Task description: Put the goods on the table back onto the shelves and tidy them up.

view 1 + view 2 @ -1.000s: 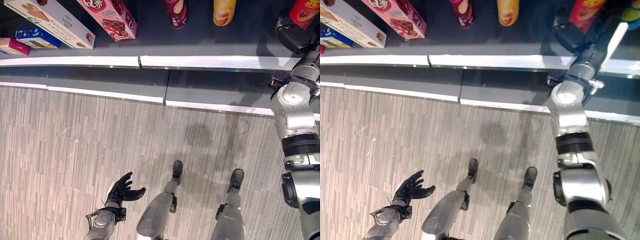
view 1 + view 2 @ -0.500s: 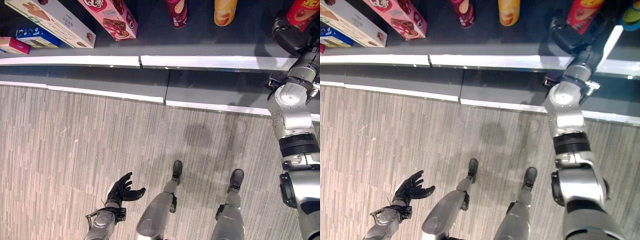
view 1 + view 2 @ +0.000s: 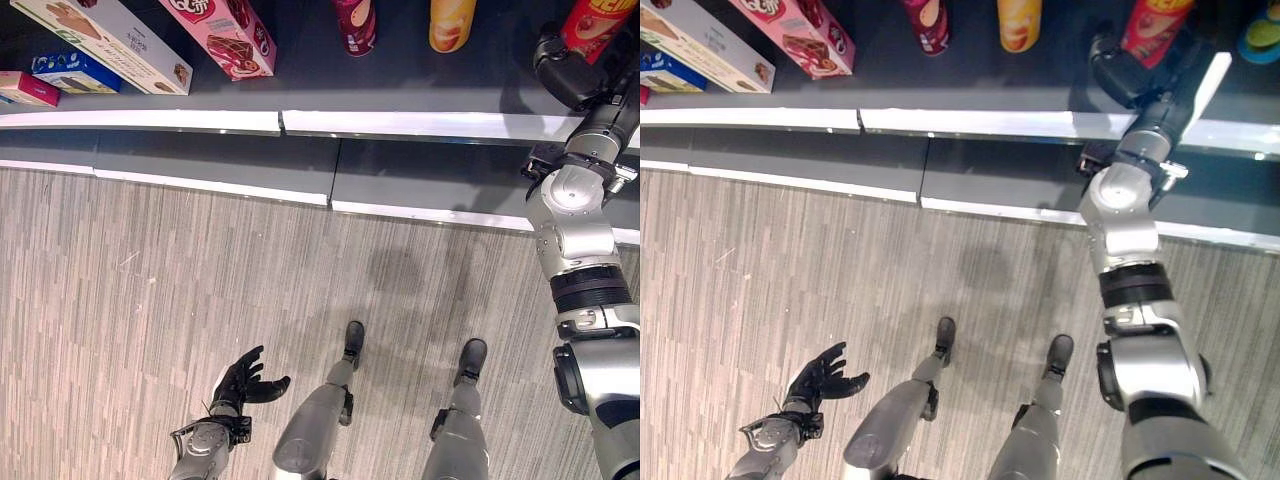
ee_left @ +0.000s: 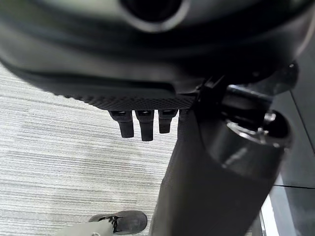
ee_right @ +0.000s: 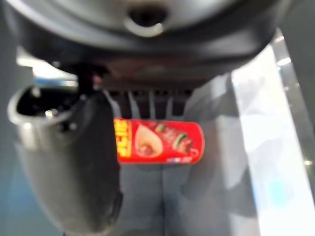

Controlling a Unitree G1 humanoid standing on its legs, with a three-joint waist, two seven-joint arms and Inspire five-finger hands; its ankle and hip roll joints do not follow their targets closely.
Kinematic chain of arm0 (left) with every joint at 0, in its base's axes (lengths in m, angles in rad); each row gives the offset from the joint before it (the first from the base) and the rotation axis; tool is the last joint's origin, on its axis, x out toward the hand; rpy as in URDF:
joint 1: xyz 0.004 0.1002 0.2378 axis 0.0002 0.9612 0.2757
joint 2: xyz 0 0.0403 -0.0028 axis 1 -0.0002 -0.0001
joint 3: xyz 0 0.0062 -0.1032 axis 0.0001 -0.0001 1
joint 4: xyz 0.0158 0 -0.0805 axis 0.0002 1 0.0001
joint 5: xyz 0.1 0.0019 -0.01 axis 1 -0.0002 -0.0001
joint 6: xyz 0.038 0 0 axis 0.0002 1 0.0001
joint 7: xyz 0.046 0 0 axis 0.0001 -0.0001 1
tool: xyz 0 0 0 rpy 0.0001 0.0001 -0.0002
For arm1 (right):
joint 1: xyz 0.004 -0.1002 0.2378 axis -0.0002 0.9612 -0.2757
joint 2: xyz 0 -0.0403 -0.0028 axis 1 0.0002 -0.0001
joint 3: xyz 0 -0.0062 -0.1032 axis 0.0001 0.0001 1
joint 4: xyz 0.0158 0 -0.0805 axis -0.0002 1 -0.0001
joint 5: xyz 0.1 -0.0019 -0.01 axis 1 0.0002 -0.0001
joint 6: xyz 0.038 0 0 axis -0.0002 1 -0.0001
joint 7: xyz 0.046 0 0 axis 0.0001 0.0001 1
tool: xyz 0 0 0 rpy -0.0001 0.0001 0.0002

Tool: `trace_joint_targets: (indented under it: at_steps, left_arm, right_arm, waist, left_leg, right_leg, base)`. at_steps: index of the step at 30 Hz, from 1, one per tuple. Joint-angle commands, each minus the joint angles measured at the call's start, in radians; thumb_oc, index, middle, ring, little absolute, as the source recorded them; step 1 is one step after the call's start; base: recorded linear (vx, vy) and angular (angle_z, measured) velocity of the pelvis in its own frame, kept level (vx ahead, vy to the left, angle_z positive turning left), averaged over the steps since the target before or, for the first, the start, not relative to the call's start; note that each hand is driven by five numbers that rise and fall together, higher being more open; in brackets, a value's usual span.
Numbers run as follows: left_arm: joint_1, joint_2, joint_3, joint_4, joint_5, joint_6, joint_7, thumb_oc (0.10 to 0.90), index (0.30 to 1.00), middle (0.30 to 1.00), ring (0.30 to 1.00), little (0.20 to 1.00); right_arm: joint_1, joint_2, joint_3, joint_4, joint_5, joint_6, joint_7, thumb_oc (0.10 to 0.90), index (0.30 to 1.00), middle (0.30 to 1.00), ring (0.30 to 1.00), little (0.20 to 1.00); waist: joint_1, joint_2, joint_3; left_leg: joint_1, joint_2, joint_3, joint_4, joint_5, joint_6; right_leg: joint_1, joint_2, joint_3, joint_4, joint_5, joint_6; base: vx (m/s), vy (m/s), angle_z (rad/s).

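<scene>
1. The red can (image 5: 158, 141) is a tall tube with a yellow band of print at one end, a picture of food along its side and a pale rim at the other end.
2. It stands on the dark shelf (image 3: 400, 75), at the right-hand end of the row and back from the white front edge.
3. The right hand (image 3: 1120, 72) is up on that shelf, touching the can on its near left side. In the right wrist view its fingers (image 5: 147, 104) reach straight out behind the can and the thumb stands off to one side, so the hand looks released, not clenched round the can.
4. The right arm stretches from the lower right of the scene up over the shelf's white front edge.
5. Left of the red can, along the same shelf, stand a yellow can (image 3: 452, 22) and then a dark red can (image 3: 354, 24), each well apart from its neighbour.
6. Further left a pink box (image 3: 220, 35) stands upright at an angle, one corner near the front edge.
7. Beside it stands a tall white box (image 3: 100, 38), also angled, and at the shelf's left end sit a blue box (image 3: 75, 72) and a small pink box (image 3: 28, 90) close to the front edge.
8. A green lid (image 3: 1260, 35) shows at the far right of the shelf.
9. The left hand (image 3: 243, 380) hangs low over the striped grey floor (image 3: 150, 300), pointing mostly down, fingers loosely spread and holding nothing.
</scene>
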Motion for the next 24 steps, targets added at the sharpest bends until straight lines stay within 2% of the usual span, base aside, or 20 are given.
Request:
trace_joint_targets:
  at_steps: [1, 24]
  left_arm:
    - [0.035, 0.083, -0.035, -0.005, -0.022, -0.025, 0.027, 0.800, 0.900, 0.900, 0.900, 0.900]
    - [0.036, 0.081, -0.036, -0.004, -0.029, -0.024, 0.029, 0.800, 0.900, 0.900, 0.900, 0.900]
  right_arm:
    - [-0.184, -0.065, 0.069, 0.015, 0.002, -0.100, 0.020, 0.800, 0.900, 0.900, 0.900, 0.900]
    - [-0.193, -0.057, 0.076, 0.039, 0.035, -0.105, 0.037, 0.800, 0.900, 0.900, 0.900, 0.900]
  waist:
    - [0.027, 0.019, -0.023]
    - [0.034, 0.017, -0.026]
  left_leg:
    - [-0.038, 0.060, -0.049, 0.014, -0.053, -0.061]
    - [-0.042, 0.059, -0.050, 0.018, -0.056, -0.059]
  right_leg:
    - [-0.027, -0.072, 0.019, 0.172, -0.147, 0.052]
    - [-0.033, -0.071, 0.021, 0.181, -0.153, 0.052]
  base:
    - [0.00, 0.000, 0.00]
    - [0.00, 0.000, 0.00]
